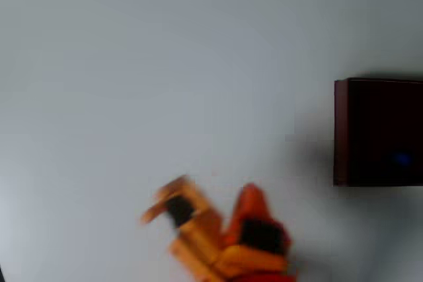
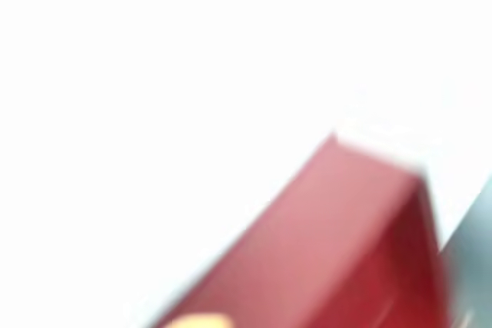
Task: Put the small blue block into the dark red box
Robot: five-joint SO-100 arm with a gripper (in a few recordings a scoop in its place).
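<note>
Pale grey table point(image 1: 165, 64), overhead view. Near its lower edge, my pincer point(image 1: 165, 204), blurred; I cannot tell its opening, and nothing shows between the fingers. At the right edge, the dark red box point(image 1: 342, 130) holds the small blue block point(image 1: 402, 158), so delivery looks complete.

— Where does the dark red rectangular box point(image 1: 342, 130) sit in the overhead view?
— At three o'clock on the pale table point(image 1: 165, 64), cut by the edge.
— And the small blue block point(image 1: 402, 158)?
— Inside the box, toward its five o'clock corner.
— The orange two-finger gripper point(image 1: 198, 212)?
— At six o'clock, well apart from the box, on its eight o'clock side.
</note>
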